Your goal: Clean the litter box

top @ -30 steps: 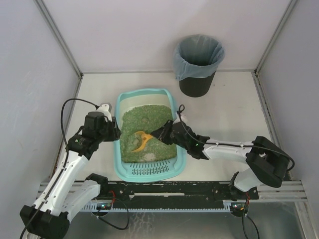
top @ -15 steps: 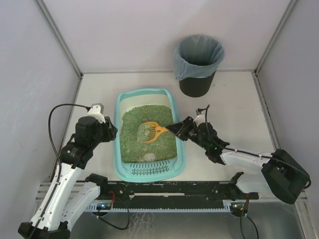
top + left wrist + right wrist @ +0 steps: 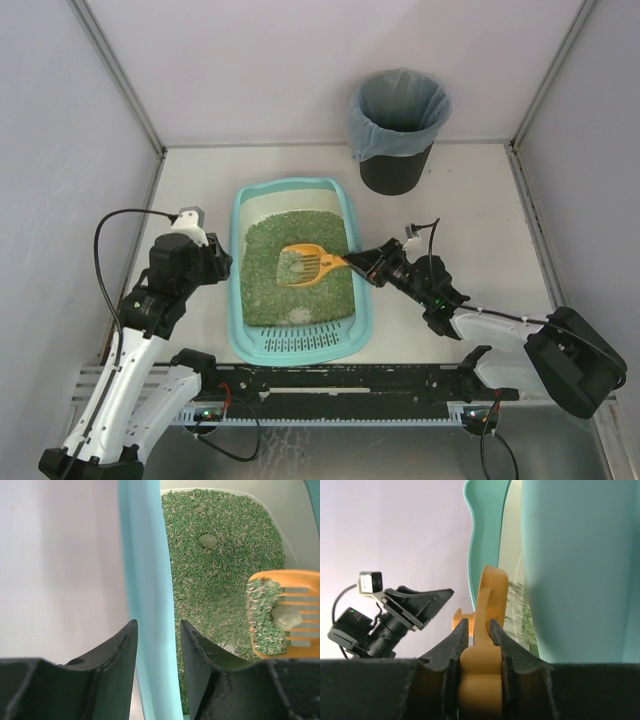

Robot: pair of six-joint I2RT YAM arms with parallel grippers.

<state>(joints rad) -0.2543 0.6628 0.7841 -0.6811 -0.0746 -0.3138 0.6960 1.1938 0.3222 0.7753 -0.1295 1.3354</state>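
The light-teal litter box [image 3: 240,300] lies mid-table, with green litter and a slotted grate at its near end. My right gripper [image 3: 362,262] is over the box's right rim, shut on the handle of the orange scoop [image 3: 303,263]. The scoop head is above the litter and carries litter and a pale clump [image 3: 286,616]. In the right wrist view the handle [image 3: 490,590] is clamped between my right gripper's [image 3: 479,630] fingers. My left gripper [image 3: 215,262] is at the box's left rim [image 3: 145,570]. Its jaws [image 3: 157,627] are slightly apart and are held just above and outside the rim. Another clump [image 3: 207,540] lies in the litter.
A black round bin [image 3: 398,125] with a grey-blue bag stands at the back right, beyond the box. White walls close the table on the left, back and right. The arm bases and a rail run along the near edge.
My right arm pulled back to the right and raised the scoop from the litter's near left to mid-box, now loaded. My left gripper drew slightly left at the rim.
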